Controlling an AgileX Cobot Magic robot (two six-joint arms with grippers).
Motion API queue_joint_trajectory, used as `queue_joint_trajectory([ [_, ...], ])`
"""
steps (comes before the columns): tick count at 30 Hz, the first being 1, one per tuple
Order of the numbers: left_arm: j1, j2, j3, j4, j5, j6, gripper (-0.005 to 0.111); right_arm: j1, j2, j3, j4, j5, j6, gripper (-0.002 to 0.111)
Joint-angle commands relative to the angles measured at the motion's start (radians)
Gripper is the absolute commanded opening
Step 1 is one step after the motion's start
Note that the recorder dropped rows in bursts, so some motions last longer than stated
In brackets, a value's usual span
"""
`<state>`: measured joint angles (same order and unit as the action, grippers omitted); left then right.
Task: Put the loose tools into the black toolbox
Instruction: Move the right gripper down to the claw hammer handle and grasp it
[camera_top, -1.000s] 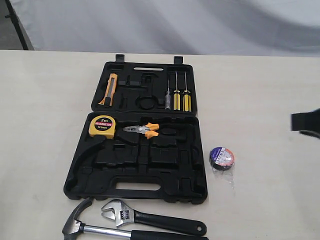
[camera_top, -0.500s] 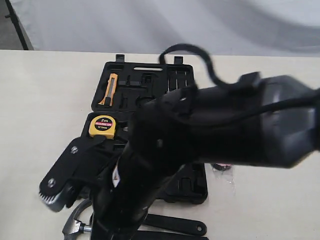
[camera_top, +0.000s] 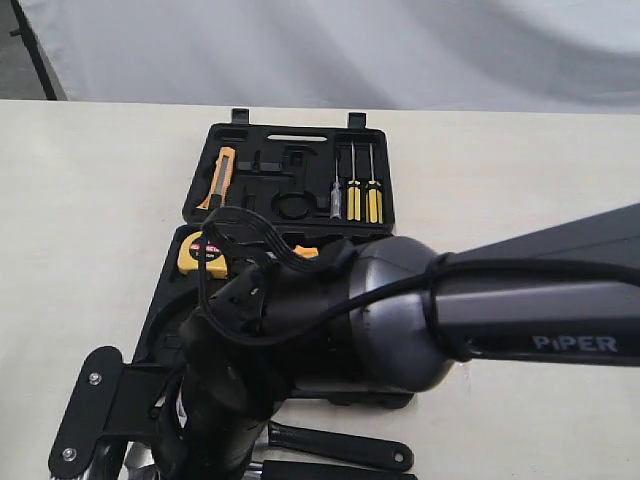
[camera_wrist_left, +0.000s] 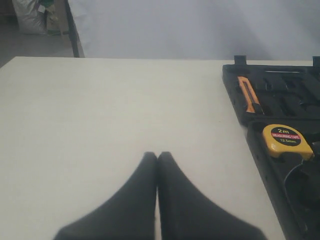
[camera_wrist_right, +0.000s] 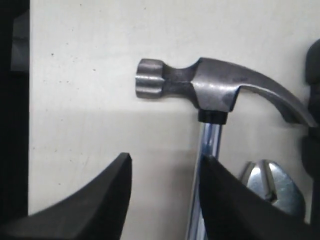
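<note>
Black toolbox (camera_top: 255, 190) lies open on the table (camera_top: 520, 170). Its lid is in the upper middle of the frame and its base sits below, mostly hidden by my right arm (camera_top: 400, 310), which reaches from the right edge down to the lower left.

Hammer (camera_wrist_right: 210, 92) is the target, I judge. It lies on the table in front of the box, at the lower left of the exterior frame, its head and shaft mostly covered by the arm but its black handle in view. The wrist camera shows more: the head is just beyond the fingertips and the shaft runs back toward the wrist, so the jaws would close across it, which is good. But the shaft is off-centre, right at one finger (camera_wrist_right: 240, 205), with the gap mostly over bare table. I'd shift sideways before closing.

Wrench (camera_top: 340, 447) lies just beside the hammer, its head near that same finger, and could get clipped.

Right hand (camera_wrist_right: 165, 160) is parted about halfway, holding nothing. Left hand (camera_wrist_left: 157, 155) is pinched closed and empty, over bare table beside the box's tape measure (camera_wrist_left: 286, 140) corner. It looks farther from the hammer, so this is the right arm's job.
</note>
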<state>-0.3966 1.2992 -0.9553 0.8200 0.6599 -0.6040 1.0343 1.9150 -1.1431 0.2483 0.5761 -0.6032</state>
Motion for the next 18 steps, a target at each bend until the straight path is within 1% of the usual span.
queue_joint_trajectory([
  [1, 0.003, -0.008, 0.009, -0.014, -0.017, -0.010, 0.001, 0.003, 0.022, -0.008, -0.027, -0.038, -0.012, 0.042],
  [10, 0.003, -0.008, 0.009, -0.014, -0.017, -0.010, 0.001, 0.003, 0.078, -0.008, -0.074, -0.076, 0.006, 0.042],
  [12, 0.003, -0.008, 0.009, -0.014, -0.017, -0.010, 0.001, 0.003, 0.082, -0.008, -0.074, -0.062, 0.015, 0.033],
  [15, 0.003, -0.008, 0.009, -0.014, -0.017, -0.010, 0.001, 0.003, 0.075, -0.008, -0.074, -0.052, 0.015, 0.004],
  [16, 0.003, -0.008, 0.009, -0.014, -0.017, -0.010, 0.001, 0.003, 0.066, -0.008, -0.074, -0.059, 0.017, 0.000],
  [18, 0.003, -0.008, 0.009, -0.014, -0.017, -0.010, 0.001, 0.003, 0.047, -0.008, -0.074, -0.076, 0.017, 0.000],
])
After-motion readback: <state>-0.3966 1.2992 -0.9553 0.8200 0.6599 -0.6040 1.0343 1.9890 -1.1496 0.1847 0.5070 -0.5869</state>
